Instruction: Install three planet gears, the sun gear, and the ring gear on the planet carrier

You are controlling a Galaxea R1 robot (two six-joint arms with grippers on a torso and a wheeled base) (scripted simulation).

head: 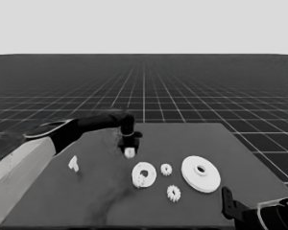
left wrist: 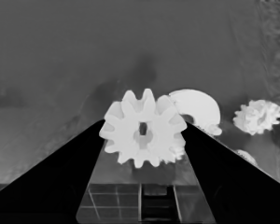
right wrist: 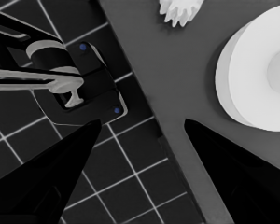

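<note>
Holding a planet gear (left wrist: 142,130) in our left gripper (head: 129,152): fingers closed onto its toothed rim from both sides, gear face-on in the left wrist view. In the head view that gripper sits just behind the smaller round part (head: 144,175), gear carried above the table (head: 182,134), not yet over the part.

Status as we read it:
- Smaller round part: one gear looks seated on its near-left side; white on white, so we can't confirm it's properly on.
- Two more gears loose on the table: one (head: 166,169) between the two round parts, one (head: 173,193) nearer the front edge.
- Larger round part (head: 200,173) lies flat to the right, well apart from the smaller one, untouched.
- Thin white piece (head: 74,164) lies off to the left, not in play.

So at best one of four gears is placed, one is in hand, two are still to pick, and the larger part goes on last. Early in the job, we judge.

Right gripper (head: 229,203) is parked at the lower right corner of the table; its fingers are spread wide with nothing between them. Its wrist view shows the table corner, the larger round part's rim and one loose gear.

Next call: bring the held gear forward and down over a free spot on the smaller part.
</note>
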